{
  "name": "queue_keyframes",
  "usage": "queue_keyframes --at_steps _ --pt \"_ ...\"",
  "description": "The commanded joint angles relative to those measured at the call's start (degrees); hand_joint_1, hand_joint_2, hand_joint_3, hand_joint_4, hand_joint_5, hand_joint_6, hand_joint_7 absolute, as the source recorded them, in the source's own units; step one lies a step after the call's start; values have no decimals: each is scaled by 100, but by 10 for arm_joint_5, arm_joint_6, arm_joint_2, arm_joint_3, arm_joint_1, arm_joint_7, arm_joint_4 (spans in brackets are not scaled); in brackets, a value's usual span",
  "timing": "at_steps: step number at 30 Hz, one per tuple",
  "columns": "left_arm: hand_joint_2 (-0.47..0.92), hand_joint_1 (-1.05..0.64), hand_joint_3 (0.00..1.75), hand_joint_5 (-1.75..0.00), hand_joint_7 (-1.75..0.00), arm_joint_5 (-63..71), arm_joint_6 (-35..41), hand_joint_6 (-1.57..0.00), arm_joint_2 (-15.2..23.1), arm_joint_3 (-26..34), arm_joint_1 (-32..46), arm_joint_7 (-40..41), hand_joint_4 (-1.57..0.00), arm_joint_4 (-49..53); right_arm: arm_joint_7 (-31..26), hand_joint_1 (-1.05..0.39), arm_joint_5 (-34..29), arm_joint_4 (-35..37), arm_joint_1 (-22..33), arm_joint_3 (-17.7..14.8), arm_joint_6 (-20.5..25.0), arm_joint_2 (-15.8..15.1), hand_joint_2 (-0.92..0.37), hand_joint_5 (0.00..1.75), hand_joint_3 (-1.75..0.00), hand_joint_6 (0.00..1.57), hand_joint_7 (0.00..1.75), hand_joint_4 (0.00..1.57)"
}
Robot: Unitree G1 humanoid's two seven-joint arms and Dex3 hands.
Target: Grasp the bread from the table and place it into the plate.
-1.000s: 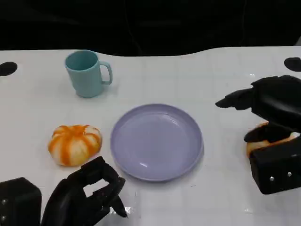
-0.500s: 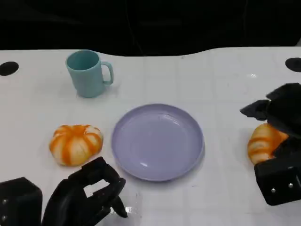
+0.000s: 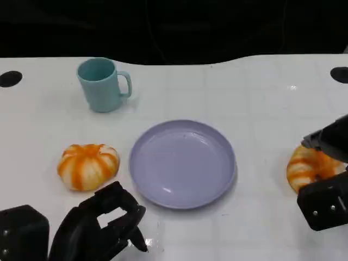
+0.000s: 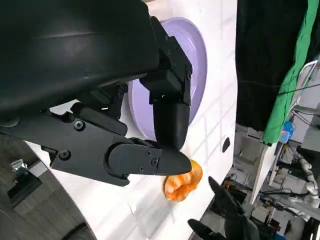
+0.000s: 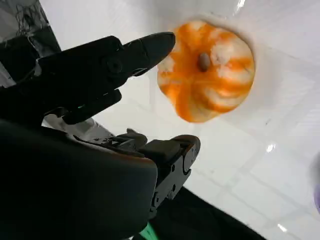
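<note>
A round orange-and-white striped bread [image 3: 302,168] lies on the white table right of the lilac plate [image 3: 182,163]. My right hand [image 3: 326,201] is at the table's right edge, its fingers apart just over and around this bread without gripping it. In the right wrist view the bread [image 5: 207,70] lies past the spread fingertips [image 5: 150,47]. A second striped bread [image 3: 87,166] sits left of the plate. My left hand [image 3: 103,225] rests at the front left, fingers curled in on nothing. The left wrist view shows the plate [image 4: 197,60] and the far bread [image 4: 182,182].
A teal cup [image 3: 102,84] stands at the back left, behind the plate. The table's far edge runs along a dark background. Bare white table lies between the plate and the right-hand bread.
My right hand has drawn back toward the right edge and lower, uncovering most of the right-hand bread. The bread, plate, cup and left hand have stayed put.
</note>
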Motion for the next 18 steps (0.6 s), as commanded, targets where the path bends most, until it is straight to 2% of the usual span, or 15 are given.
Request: queue_keyframes --at_steps 1,7,13,18 --pt "92 -56 27 -175 -163 2 1 -61 6 2 1 5 -73 -8 -20 -46 -8 48 -24 18 -7 5 -77 3 0 38 1 33" --pt "92 -55 28 -175 -164 1 -1 -61 5 2 1 4 -73 -8 -45 -45 -5 132 -56 43 -8 27 -79 1 0 37 0 33" --pt "92 -56 27 -175 -164 2 -5 -61 5 1 3 3 -73 -9 -108 -39 9 226 -88 57 -19 53 -79 3 0 41 1 40" --pt "92 -56 26 -175 -163 -1 -3 -62 4 2 3 3 -74 -8 -163 -30 37 295 -109 54 -19 79 -81 5 -1 47 3 48"
